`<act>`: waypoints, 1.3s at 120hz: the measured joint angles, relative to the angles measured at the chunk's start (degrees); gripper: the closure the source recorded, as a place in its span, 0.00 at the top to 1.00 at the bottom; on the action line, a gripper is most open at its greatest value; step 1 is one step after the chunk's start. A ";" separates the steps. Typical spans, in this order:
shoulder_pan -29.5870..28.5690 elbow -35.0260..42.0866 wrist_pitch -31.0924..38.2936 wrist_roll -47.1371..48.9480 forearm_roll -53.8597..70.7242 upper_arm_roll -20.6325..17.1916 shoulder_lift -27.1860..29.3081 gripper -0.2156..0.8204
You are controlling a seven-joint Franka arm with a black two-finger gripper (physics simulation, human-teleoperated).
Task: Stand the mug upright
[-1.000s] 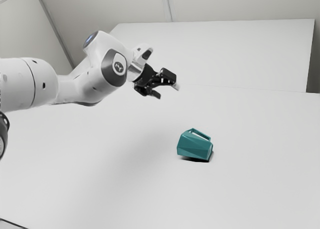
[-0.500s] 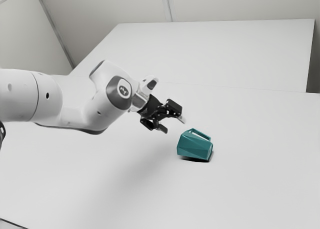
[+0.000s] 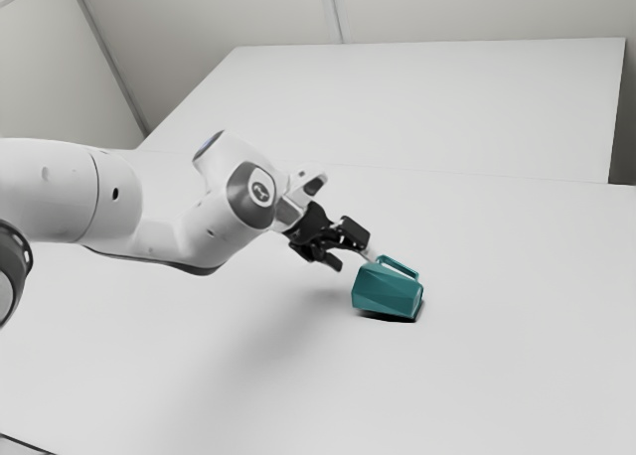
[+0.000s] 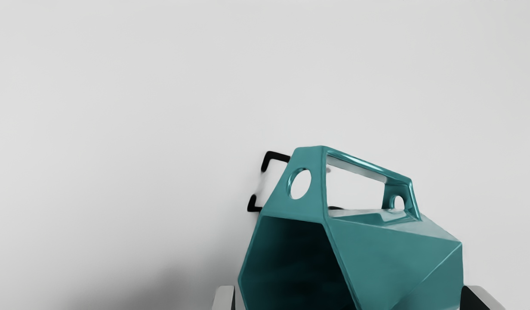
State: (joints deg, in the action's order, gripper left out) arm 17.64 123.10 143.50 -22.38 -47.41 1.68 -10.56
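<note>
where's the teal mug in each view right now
Exterior view: the mug lies on its side on the table, just beyond the gripper, toward the exterior view's right.
Wrist view: the mug appears between the spread fingertips, its dark mouth showing.
Shared landmark: the angular handle, on the mug's upper side.

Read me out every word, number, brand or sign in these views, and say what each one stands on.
Round emblem on the arm's joint: too small to read.
Mug: no lettering on the sides I can see.
Gripper: nothing I can read.
</note>
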 joint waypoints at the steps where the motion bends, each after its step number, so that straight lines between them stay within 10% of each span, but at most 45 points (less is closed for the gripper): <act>1: 0.00 -0.06 0.08 -0.16 0.00 -0.03 0.00 0.75; 88: 0.04 -0.40 5.38 -8.29 -8.83 -5.00 -4.51 0.69; 156: 0.11 -6.55 7.77 -10.62 -3.99 -6.88 -4.90 0.17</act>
State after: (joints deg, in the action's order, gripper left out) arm 17.75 116.55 151.27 -32.99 -51.40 -5.20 -15.47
